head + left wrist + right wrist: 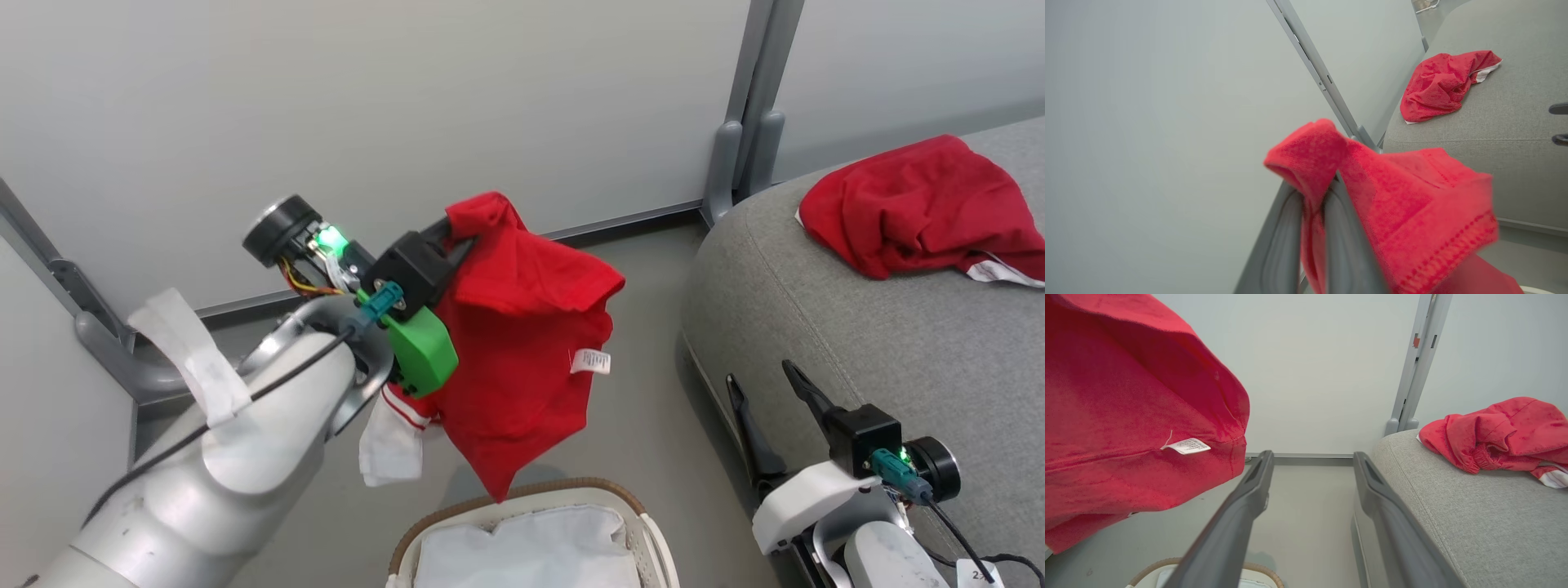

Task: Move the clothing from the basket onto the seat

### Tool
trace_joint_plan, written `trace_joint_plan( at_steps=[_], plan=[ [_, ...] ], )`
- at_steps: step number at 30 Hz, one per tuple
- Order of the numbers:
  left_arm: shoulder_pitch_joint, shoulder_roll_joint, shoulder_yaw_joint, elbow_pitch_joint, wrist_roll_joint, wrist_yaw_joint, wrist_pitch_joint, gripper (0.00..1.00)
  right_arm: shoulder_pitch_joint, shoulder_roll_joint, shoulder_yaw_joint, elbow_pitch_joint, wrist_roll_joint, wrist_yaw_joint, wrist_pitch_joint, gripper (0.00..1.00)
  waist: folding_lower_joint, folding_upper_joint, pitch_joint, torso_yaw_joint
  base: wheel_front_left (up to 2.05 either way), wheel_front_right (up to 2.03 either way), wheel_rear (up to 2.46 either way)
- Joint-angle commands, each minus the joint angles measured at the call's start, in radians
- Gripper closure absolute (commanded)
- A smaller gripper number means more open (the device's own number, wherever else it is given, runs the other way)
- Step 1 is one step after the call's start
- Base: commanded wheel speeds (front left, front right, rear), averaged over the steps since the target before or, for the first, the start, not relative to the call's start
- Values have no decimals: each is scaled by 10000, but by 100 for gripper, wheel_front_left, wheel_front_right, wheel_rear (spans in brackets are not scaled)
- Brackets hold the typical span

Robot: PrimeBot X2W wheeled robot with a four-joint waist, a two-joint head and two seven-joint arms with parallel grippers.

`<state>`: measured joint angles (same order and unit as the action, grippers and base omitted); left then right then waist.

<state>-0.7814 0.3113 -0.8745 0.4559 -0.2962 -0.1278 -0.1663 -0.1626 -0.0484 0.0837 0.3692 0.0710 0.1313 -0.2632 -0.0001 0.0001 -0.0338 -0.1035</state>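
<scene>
The left claw [457, 230] is clamped on a fold of a red garment [522, 327], held high so that the cloth hangs free above the basket [571, 488], short of the seat [857, 343]. The height looks meant to let the hem pass the cushion's rounded edge on the way over. The right claw [759, 374] stands wide and holds nothing, moving slowly beside the seat's front edge, likely to take hold of the cloth too. A second red garment [914, 204] lies crumpled on the seat.

Count:
- two red garments, one in the air and one on the seat
- one white tag [590, 360] on the hanging one
- one white piece [392, 449] dangling under the left claw; I cannot tell if it is a separate garment or part of the red one
- one basket, showing its white lining [531, 547]
- two claws
</scene>
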Motion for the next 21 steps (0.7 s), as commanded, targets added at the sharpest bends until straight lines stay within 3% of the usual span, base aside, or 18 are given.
trace_joint_plan(
  at_steps=[1, 6, 21],
  plan=[
    [-321, 162, 79, -126, -89, -29, 37, 100, -121, -37, 67, -22, -56, -11, -24, 0, 1, -1, -17, -8, 0, 0, 0],
    [-984, 444, 378, -352, -433, -27, 8, 100, -338, -35, 331, -30, -149, -11, -24, 0, 1, -1, 14, -31, 0, 0, 0],
    [-1930, 419, 602, -506, -665, -26, -136, 100, -1646, -34, 1505, 223, -684, -11, -24, 0, 1, -1, 152, 210, 0, 0, 0]
  ],
)
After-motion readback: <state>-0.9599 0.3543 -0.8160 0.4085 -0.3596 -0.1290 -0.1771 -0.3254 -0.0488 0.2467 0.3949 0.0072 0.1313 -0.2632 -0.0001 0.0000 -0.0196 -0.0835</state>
